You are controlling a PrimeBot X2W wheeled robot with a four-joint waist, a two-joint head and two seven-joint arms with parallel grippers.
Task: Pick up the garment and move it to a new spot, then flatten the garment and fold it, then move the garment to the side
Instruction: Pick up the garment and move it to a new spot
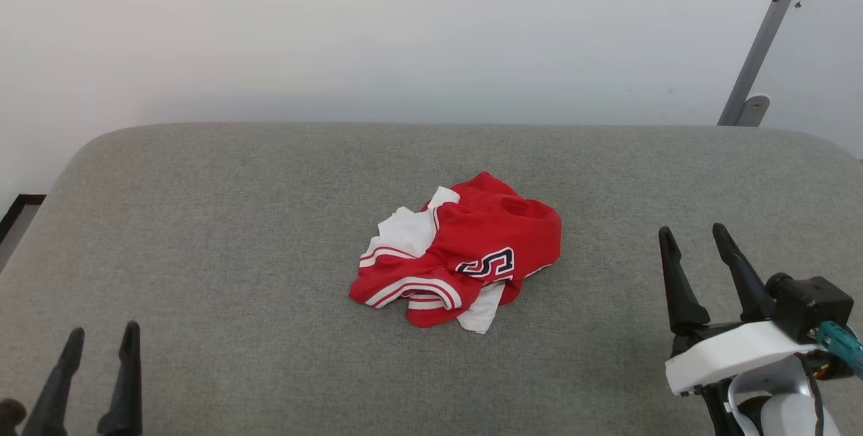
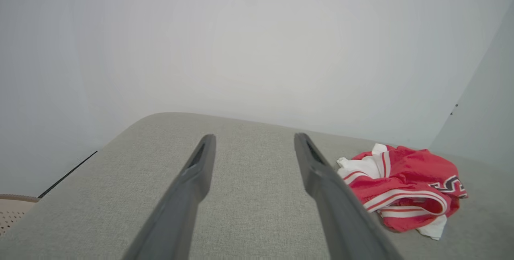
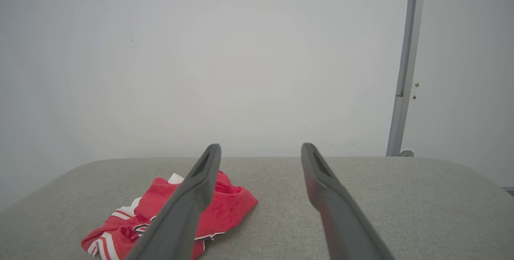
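A red jersey shirt [image 1: 472, 247] lies crumpled in a loose, rounded heap near the middle of the worktop [image 1: 202, 220]. Its smooth, slightly shiny red cloth is bunched into soft folds. White sleeve fabric spills out at the heap's left and near edges, red-and-white striped trim curves along the front, and a black, white-outlined "S" shows on top. The worktop is covered in a matte grey woven textile with a fine, even grain, and its far corners are rounded. Behind it stands a plain pale wall [image 1: 337, 32], with a slim grey metal post [image 1: 762, 38] leaning along it at the far right. The left pincer [image 1: 103, 329] sits at the near left, released, its two long dark tapered fingers spread apart over bare fabric, well apart from the shirt. The right pincer [image 1: 692, 229] stands to the right of the shirt, also released and gripping nothing. Its pointed matte-black fingers rise from a smooth white moulded housing [image 1: 728, 355], beside a boxy black block.
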